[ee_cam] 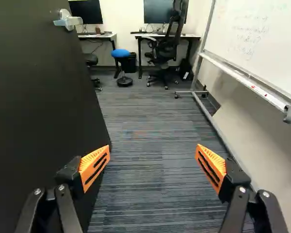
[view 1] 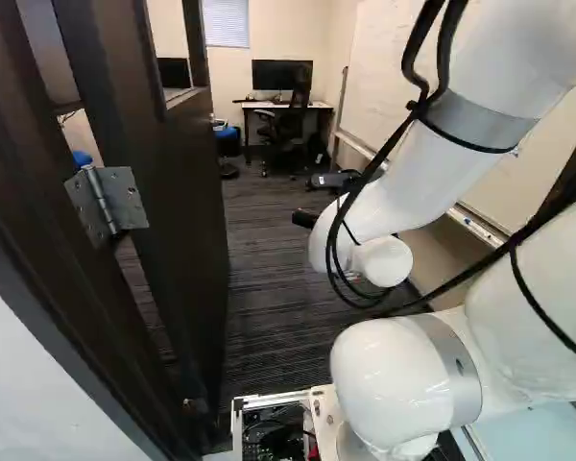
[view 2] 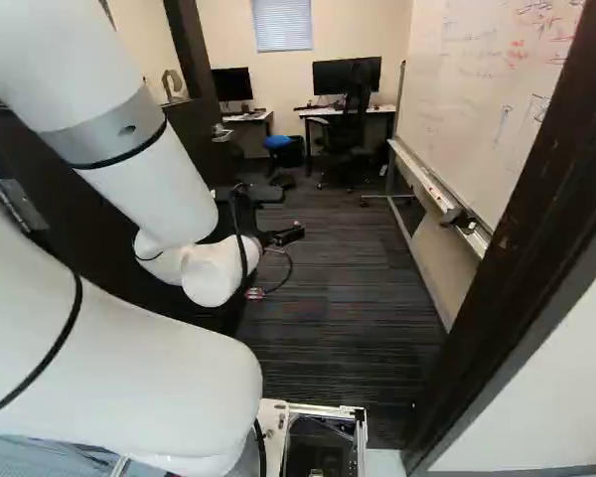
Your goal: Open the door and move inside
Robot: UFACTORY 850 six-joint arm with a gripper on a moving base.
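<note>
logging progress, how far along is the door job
Opening looks done: the tall dark door stands open. In hand: entry, with the black, orange-padded gripper open and empty beyond the dark doorframe. Left: probably driving the silver-railed base, apparently at that frame, fully inside.

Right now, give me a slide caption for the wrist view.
Open gripper beside an open door, with a blue stool, a black office chair and a whiteboard beyond.

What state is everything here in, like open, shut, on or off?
Dark brown door: open, swung into the room
Black gripper with orange pads: open, gripping nothing
Two black monitors: screens dark
White window blind: lowered
Large whiteboard: written on
Black office chair: unoccupied
Round blue-topped stool: upright, unoccupied
</note>
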